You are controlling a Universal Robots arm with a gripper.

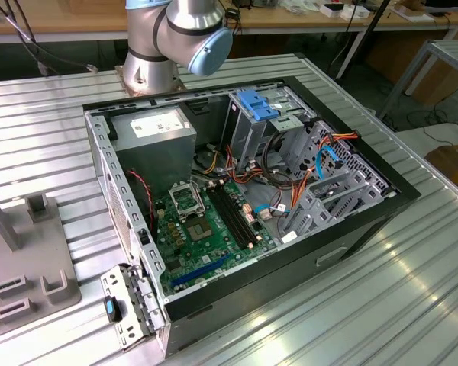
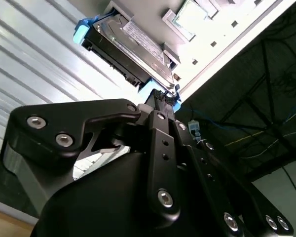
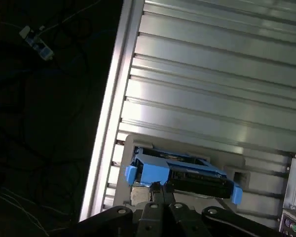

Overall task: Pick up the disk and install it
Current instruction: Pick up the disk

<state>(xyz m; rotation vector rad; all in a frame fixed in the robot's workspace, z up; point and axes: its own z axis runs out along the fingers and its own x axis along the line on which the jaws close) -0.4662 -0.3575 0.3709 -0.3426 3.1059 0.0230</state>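
Note:
The disk (image 2: pixel 130 42) is a flat grey metal drive in a bright blue carrier frame. In both wrist views it stands on edge in a grey holder (image 3: pixel 126 163) on the ribbed metal table, close to the table's edge. My gripper (image 2: pixel 165 98) reaches up to one blue end of the carrier. In the first wrist view the disk (image 3: pixel 187 173) lies just beyond the gripper (image 3: pixel 163 190), whose tip is at the carrier's near edge. The open computer case (image 1: pixel 366 221) lies on the table in the exterior view, with a blue-topped drive cage (image 1: pixel 256 107) at its far side.
The arm's base (image 1: pixel 149 72) stands behind the case. A grey fixture (image 1: pixel 23 267) sits at the exterior view's left, and a small metal bracket (image 1: pixel 126 305) leans by the case's near corner. Beyond the table edge (image 3: pixel 108 118) are a dark floor and loose cables.

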